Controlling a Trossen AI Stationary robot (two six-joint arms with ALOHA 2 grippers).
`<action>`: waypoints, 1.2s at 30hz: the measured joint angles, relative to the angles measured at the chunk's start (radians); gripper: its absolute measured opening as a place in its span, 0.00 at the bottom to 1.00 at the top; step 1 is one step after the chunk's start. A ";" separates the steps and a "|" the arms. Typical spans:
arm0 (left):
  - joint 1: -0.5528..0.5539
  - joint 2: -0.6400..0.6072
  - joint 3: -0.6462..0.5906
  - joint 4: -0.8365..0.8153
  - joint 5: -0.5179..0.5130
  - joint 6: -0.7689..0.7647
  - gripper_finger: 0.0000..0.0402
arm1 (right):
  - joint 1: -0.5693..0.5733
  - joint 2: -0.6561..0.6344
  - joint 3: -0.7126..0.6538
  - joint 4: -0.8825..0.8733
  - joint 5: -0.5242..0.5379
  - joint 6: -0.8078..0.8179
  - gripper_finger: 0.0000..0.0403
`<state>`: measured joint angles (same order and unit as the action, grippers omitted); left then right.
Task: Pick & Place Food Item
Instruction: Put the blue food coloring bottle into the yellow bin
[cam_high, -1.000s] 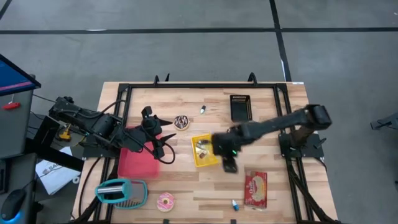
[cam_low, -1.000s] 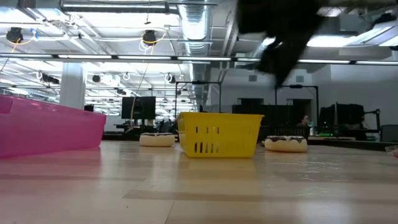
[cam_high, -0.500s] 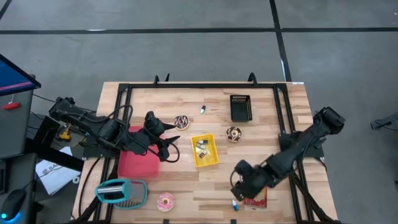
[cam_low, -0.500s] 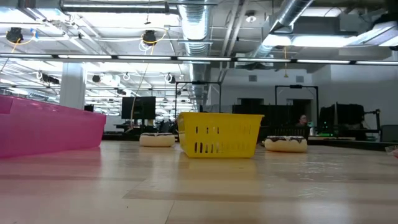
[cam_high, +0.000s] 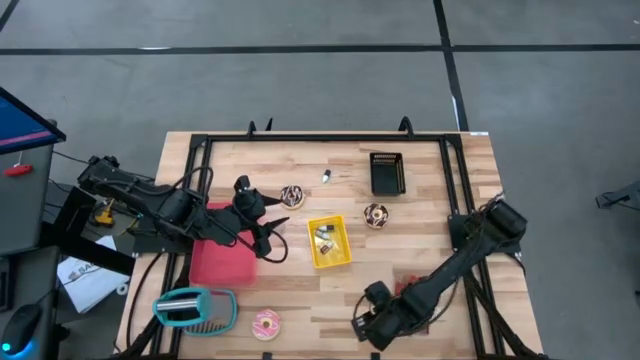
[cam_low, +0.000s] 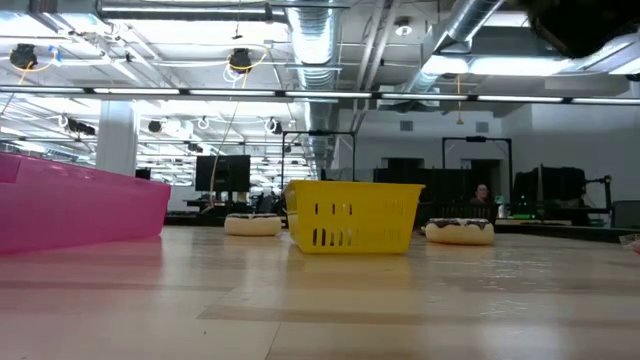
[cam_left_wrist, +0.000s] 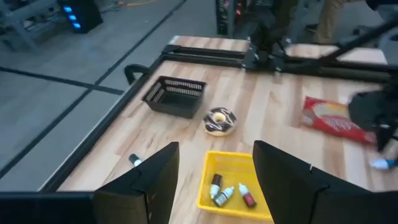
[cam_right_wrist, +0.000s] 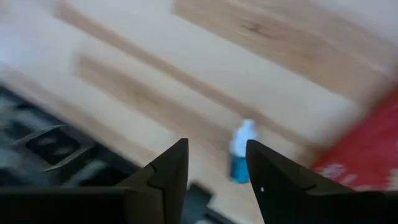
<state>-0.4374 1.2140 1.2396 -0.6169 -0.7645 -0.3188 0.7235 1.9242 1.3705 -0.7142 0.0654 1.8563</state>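
Right wrist view: right gripper (cam_right_wrist: 214, 163) spread above small blue-capped bottle (cam_right_wrist: 240, 158), label unreadable.

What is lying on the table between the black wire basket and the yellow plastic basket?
In the high view, one chocolate-iced doughnut lies between the black wire basket and the yellow plastic basket, touching neither. The left wrist view shows it too.
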 joint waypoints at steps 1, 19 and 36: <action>-0.004 0.000 0.000 -0.002 0.011 0.012 0.50 | -0.006 0.024 0.023 -0.027 -0.024 -0.010 0.38; -0.032 -0.004 -0.015 -0.010 0.069 0.079 0.50 | 0.003 0.159 0.111 -0.136 -0.095 0.108 0.41; -0.050 -0.003 -0.029 -0.001 0.086 0.075 0.50 | 0.005 0.202 0.114 -0.130 -0.115 0.116 0.41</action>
<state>-0.4870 1.2106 1.2102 -0.6183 -0.6785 -0.2436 0.7285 2.1262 1.4845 -0.8443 -0.0498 1.9727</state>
